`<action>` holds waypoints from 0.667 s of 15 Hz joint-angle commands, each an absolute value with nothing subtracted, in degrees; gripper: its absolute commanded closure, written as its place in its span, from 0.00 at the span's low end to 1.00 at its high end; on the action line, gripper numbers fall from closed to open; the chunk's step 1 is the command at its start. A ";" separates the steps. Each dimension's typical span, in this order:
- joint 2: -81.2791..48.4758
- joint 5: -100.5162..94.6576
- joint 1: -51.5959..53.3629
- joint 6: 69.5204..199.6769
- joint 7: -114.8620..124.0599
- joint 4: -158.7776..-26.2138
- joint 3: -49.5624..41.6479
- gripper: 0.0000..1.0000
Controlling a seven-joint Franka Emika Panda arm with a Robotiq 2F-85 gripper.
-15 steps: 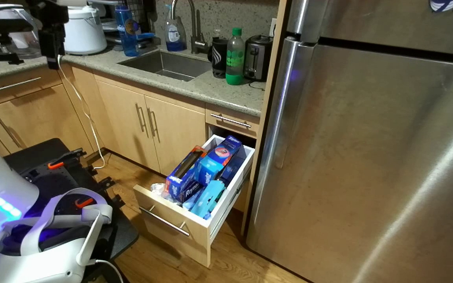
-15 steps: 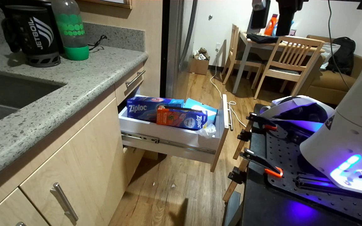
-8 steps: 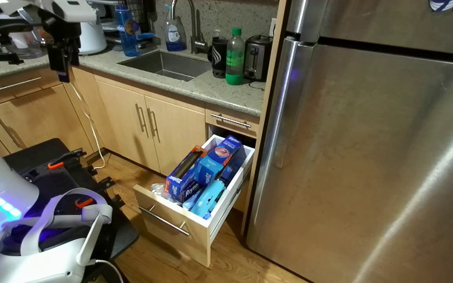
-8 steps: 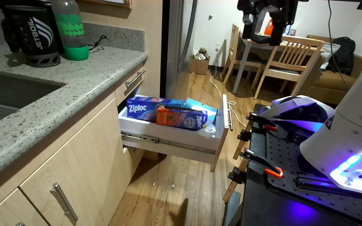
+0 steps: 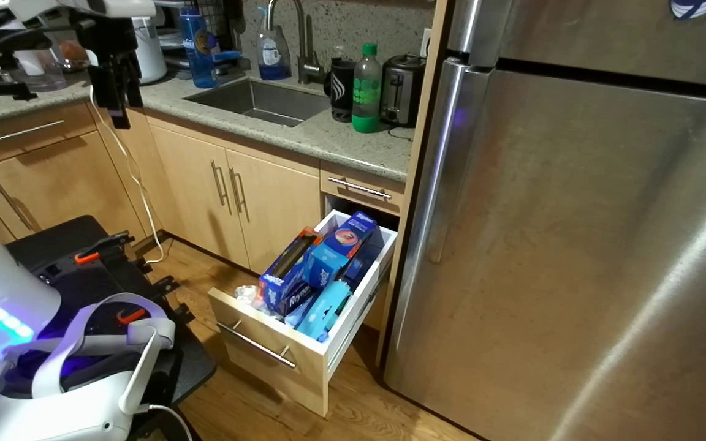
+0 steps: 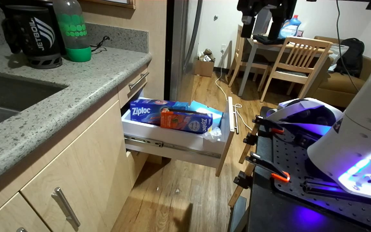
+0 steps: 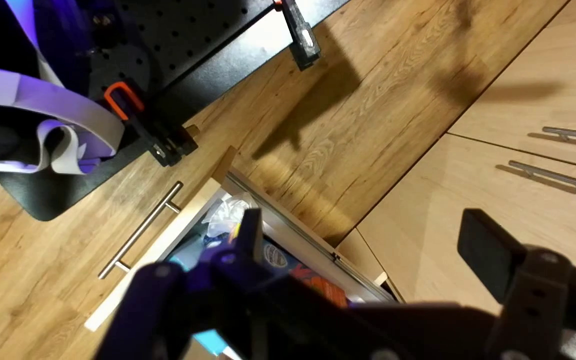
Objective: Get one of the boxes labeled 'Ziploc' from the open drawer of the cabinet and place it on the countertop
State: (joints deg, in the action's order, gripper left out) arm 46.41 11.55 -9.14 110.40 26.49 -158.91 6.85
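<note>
The claw (image 6: 260,34) is wide, higher than the drawer (image 6: 172,137). Two Ziploc boxes (image 6: 179,120) poke above the drawer's edge, with roomy floor (image 6: 169,199) beside it.

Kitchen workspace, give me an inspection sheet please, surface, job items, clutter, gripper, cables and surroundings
Surface: speckled countertop carries a Jetboil cup, green-capped bottle and toaster.
Job items: blue Ziploc box and orange-and-blue Ziploc box, both in the open drawer.
Clutter: crumpled clear plastic at the drawer's front; white VR headset by the arm base.
Gripper: open, nothing held.
Cables: white cable runs from countertop to floor.
Surroundings: stainless refrigerator and sink.
</note>
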 commanded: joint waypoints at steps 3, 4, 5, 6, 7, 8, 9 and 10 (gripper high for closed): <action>44.47 10.40 -9.05 112.35 26.44 -158.47 6.76 0.00; 43.11 9.50 -9.76 114.15 26.48 -158.26 6.93 0.00; 41.52 8.74 -10.33 115.70 26.24 -157.83 6.63 0.00; 39.93 7.30 -11.05 117.84 26.50 -157.77 6.83 0.00; 38.32 4.89 -12.03 120.82 27.01 -158.13 7.50 0.00; 36.75 3.11 -12.59 123.00 27.18 -158.17 7.39 0.00; 35.04 0.73 -13.54 125.97 27.59 -158.43 7.57 0.00; 33.23 -1.71 -14.57 128.80 28.14 -158.55 7.63 0.00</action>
State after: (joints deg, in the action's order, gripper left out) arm 39.14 3.48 -11.79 122.38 26.39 -158.99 6.79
